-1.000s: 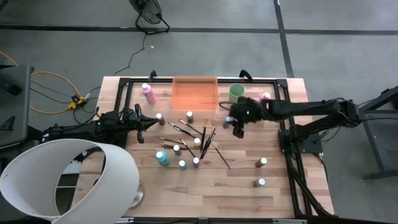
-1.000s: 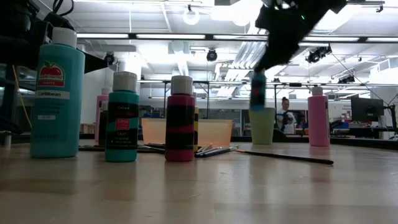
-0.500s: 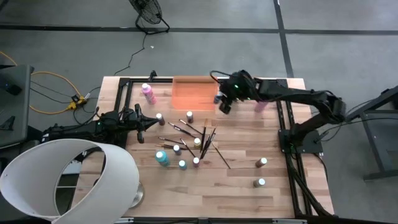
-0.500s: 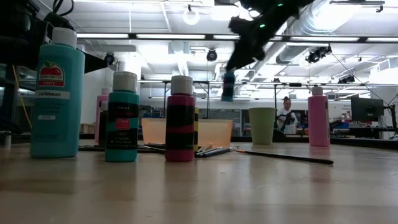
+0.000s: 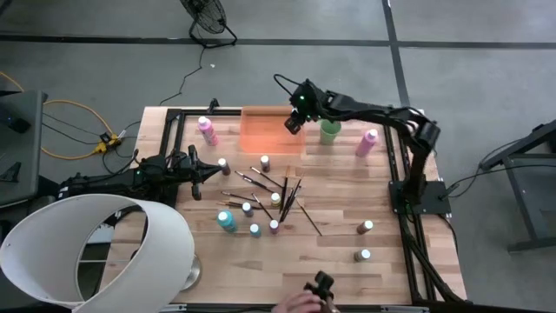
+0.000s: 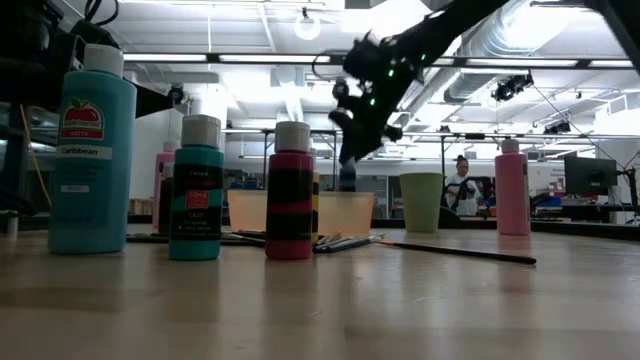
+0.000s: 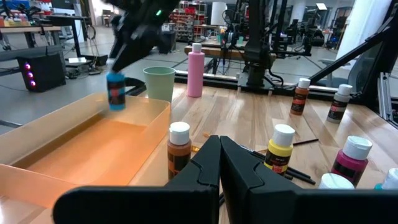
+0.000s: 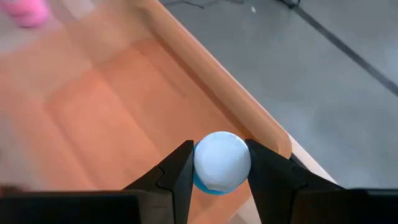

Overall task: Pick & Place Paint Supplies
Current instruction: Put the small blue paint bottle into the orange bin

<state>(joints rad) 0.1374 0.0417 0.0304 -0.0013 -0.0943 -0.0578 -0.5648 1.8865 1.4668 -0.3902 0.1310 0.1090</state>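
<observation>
My right gripper (image 5: 294, 123) hangs over the right end of the translucent orange tray (image 5: 265, 132), shut on a small blue paint bottle (image 7: 115, 91) with a white cap (image 8: 222, 160). The bottle is above the tray's floor (image 6: 347, 176). My left gripper (image 5: 214, 170) waits shut near the table's left side, its fingers together (image 7: 219, 157). Several small bottles (image 5: 253, 209) stand upright on the table among thin dark paintbrushes (image 5: 287, 193), which lie flat at the table's middle. My right gripper pinches the blue bottle between its two fingers (image 8: 176, 169), on the white cap (image 8: 222, 155). The fingers come from above, pointing down. The bottle hangs upright below them, lifted clear over the tray (image 6: 347, 176).
A light green cup (image 5: 329, 130) and a tall pink bottle (image 5: 367, 143) stand right of the tray; another pink bottle (image 5: 208, 130) stands left of it. Two brown bottles (image 5: 365, 228) stand near the right edge. A person's hand (image 5: 304, 300) shows at the near edge.
My right gripper has carried the blue bottle from beside the green cup toward the table's left and far edge, to over the tray's right end, rising first and then coming down a little. A person's hand has come into view at the near edge.
</observation>
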